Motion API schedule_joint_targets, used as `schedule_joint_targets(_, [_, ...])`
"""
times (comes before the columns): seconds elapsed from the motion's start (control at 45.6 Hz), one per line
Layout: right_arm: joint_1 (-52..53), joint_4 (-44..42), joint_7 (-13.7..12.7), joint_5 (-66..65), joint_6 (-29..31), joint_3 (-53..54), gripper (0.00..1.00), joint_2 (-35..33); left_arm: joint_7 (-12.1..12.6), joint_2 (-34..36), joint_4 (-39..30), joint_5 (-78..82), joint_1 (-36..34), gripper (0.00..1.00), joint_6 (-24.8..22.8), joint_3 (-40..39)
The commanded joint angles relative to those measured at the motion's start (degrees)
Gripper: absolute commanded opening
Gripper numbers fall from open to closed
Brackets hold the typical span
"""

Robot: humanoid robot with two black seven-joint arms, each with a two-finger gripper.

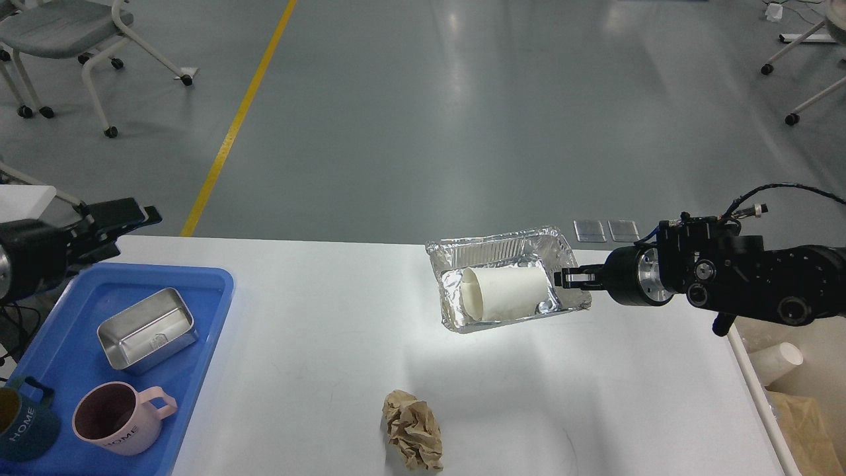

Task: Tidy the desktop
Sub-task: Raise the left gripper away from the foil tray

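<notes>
Gripping only the right-hand rim of the foil tray [502, 254], which is held tilted above the desktop [344, 317], the right gripper [570, 278] is judged liable to spill the loose paper cup [505, 293]; the left gripper is empty, but whether it is open or closed cannot be told.

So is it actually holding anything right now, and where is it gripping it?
Yes. The right gripper pinches the foil tray by its right-hand rim, with a paper cup lying inside. The left gripper holds nothing.
</notes>
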Motion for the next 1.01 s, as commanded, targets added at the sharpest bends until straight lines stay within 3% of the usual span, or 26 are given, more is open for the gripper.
schedule_joint_targets(0.0, [0.1, 0.1, 0.0, 1.2, 0.0, 0.0, 0.00, -0.2, -1.7, 2.3, -1.7, 0.2, 4.3, 0.91, 0.3, 0.4])
schedule_joint_targets(0.307, [0.1, 0.3, 0.1, 2.0, 0.0, 0.1, 0.00, -0.3, -2.0, -2.5, -2.2, 0.7, 10.1, 0.91, 5.0, 0.4])
schedule_joint_targets(0.504, [0.3, 0.5, 0.1, 2.0, 0.0, 0.3, 0.00, -0.3, -1.3, -12.4, -1.6, 2.7, 11.8, 0.91, 8.8, 0.6])
schedule_joint_targets(0.986, [0.4, 0.5, 0.1, 2.1, 0.0, 0.2, 0.00, -0.3, -1.0, -36.5, 7.9, 8.9, 12.9, 0.91, 10.1, 5.4])
